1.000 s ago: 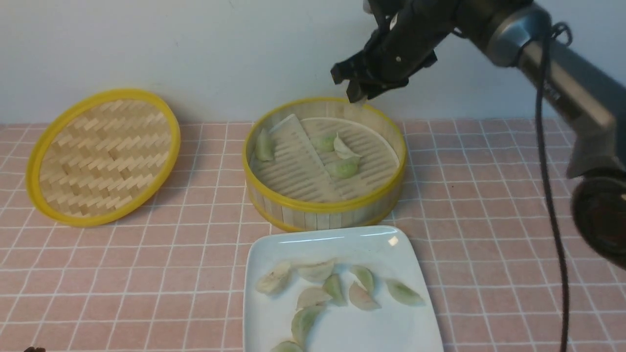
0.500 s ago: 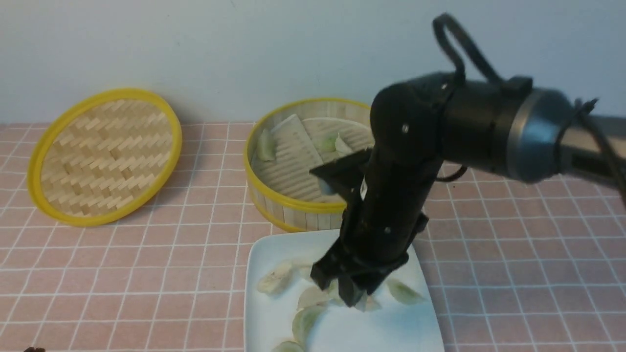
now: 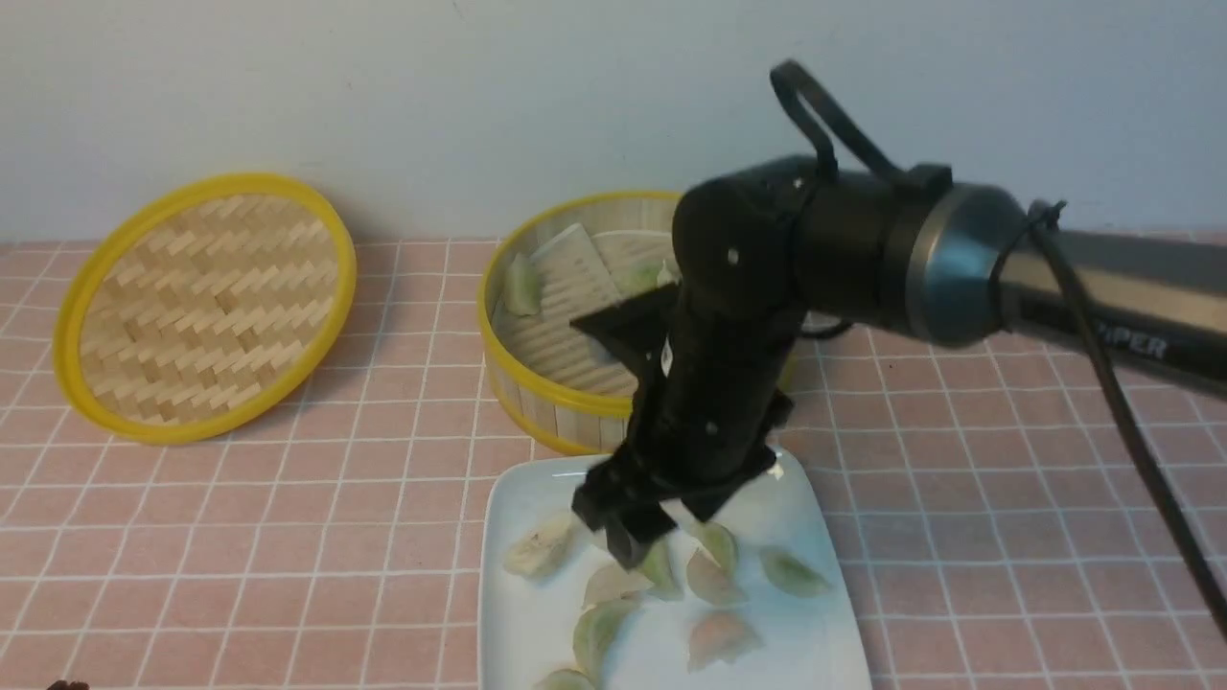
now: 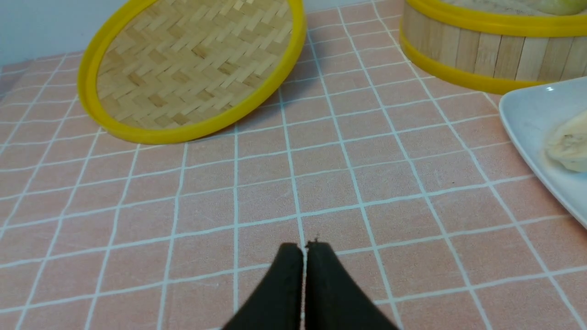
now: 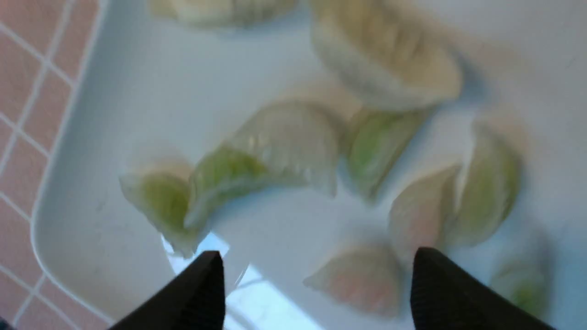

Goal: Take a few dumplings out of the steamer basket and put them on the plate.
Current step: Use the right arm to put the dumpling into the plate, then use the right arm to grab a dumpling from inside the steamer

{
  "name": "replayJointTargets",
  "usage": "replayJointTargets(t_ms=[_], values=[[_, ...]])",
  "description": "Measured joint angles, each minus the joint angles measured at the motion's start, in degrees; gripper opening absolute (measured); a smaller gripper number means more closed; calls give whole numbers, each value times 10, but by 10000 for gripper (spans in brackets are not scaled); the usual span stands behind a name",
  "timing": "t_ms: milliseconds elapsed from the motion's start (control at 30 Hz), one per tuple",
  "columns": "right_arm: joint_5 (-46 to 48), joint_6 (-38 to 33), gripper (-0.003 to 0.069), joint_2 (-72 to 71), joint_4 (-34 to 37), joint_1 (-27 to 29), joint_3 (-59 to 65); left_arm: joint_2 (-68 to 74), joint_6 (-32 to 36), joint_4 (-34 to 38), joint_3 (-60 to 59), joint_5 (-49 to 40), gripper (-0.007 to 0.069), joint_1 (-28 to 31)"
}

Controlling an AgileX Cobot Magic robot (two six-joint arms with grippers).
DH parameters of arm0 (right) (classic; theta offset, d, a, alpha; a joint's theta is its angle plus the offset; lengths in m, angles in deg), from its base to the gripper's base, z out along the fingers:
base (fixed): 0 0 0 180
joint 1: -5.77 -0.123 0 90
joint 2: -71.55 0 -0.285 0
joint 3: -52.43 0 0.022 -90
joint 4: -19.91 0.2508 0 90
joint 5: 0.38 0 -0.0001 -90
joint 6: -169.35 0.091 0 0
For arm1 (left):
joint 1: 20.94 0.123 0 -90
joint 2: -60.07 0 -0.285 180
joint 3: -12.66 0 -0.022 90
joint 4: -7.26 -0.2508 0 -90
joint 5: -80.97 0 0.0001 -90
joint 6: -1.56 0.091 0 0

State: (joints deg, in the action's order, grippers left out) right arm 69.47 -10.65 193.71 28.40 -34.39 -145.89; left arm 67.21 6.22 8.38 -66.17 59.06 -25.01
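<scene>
My right gripper [image 3: 628,537] is open and empty, just above the white plate [image 3: 498,613]. In the right wrist view its jaws [image 5: 317,251] stand wide apart over a pinkish dumpling [image 5: 362,279] lying loose on the plate [image 5: 137,91]. That dumpling [image 3: 724,637] lies near the plate's front, with several other dumplings around it. The steamer basket [image 3: 566,402] stands behind the plate, partly hidden by my arm. It holds a pale green dumpling [image 3: 520,286] by its left wall and others [image 3: 642,278] mostly hidden. My left gripper [image 4: 305,247] is shut and empty, low over the tablecloth.
The flat woven lid [image 3: 201,307] with a yellow rim lies at the far left, also in the left wrist view [image 4: 192,68]. The basket wall [image 4: 481,55] and the plate's corner [image 4: 527,114] with one whitish dumpling [image 4: 568,144] show there. A wall runs behind the table.
My right arm swung from above the basket's far rim down to the plate. A pinkish dumpling now lies near the plate's front.
</scene>
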Motion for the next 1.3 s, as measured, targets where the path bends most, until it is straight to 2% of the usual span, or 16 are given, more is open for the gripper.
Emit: replayJointTargets(t_ms=[133, 167, 367, 500, 800, 867, 967, 1300], values=[[-20, 22, 530, 21, -50, 26, -96, 0, 0, 0, 0, 0, -6, 0], [-24, 33, 531, 45, -61, 49, -149, 0, 0, 0, 0, 0, -6, 0], [-11, 44, 531, 177, -76, 118, -317, 0, 0, 0, 0, 0, -6, 0], [11, 31, 533, 251, -77, 128, -392, 0, 0, 0, 0, 0, -6, 0], [6, 28, 533, 322, -70, 127, -441, 0, 0, 0, 0, 0, -6, 0], [4, 29, 512, 327, -70, 127, -441, 0, 0, 0, 0, 0, -6, 0], [1, 29, 442, 327, -70, 126, -442, 0, 0, 0, 0, 0, -6, 0], [18, 37, 442, 311, -61, 126, -513, 0, 0, 0, 0, 0, -6, 0]])
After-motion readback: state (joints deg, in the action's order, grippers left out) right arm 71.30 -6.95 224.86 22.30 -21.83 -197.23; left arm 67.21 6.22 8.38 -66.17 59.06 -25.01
